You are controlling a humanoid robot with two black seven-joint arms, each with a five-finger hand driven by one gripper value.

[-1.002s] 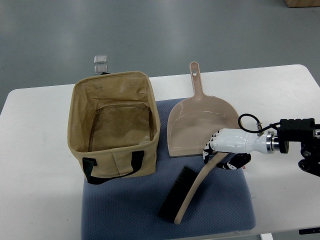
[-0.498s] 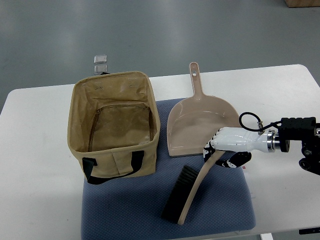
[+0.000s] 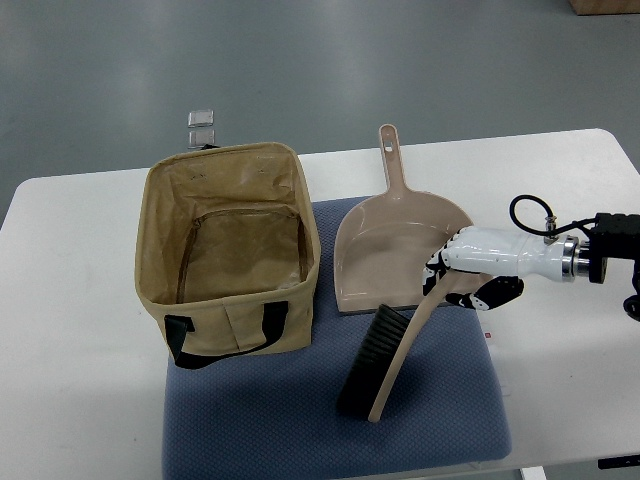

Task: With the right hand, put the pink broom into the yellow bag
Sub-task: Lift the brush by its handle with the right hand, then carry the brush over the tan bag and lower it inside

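broom (image 3: 400, 352), gripped by right hand (image 3: 470, 272)

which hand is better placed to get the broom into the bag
Right: the right hand already grips the pink broom by its handle, beside the open yellow bag. No left hand is in view.

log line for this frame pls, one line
phase: lifting | right hand: shut on pink broom handle | broom: bristle end over blue mat | yellow bag: open, empty | dustpan: untouched
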